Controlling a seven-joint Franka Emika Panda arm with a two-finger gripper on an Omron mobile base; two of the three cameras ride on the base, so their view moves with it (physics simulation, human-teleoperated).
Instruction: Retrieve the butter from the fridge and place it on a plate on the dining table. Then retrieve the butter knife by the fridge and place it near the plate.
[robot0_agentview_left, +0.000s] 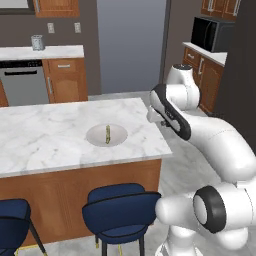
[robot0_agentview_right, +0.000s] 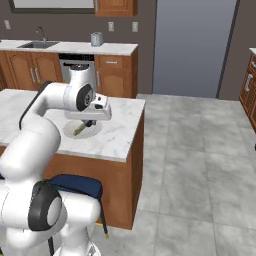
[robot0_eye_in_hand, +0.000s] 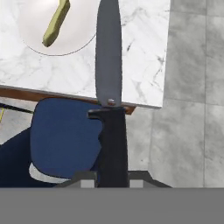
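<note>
One butter knife (robot0_eye_in_hand: 109, 78) in hand (robot0_eye_in_hand: 112, 178), blade lengthwise toward the plate (robot0_eye_in_hand: 78, 37)

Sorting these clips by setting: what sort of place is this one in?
A home kitchen, rendered in simulation. A marble-topped island with blue stools, wooden cabinets with a sink and dishwasher, and a microwave all point to it.

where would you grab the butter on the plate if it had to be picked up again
Grip the butter across its thin middle, coming straight down from above. It lies flat near the centre of the plate, long and narrow, so the fingers should close across its width, not along its length. The plate's low rim leaves room.
</note>
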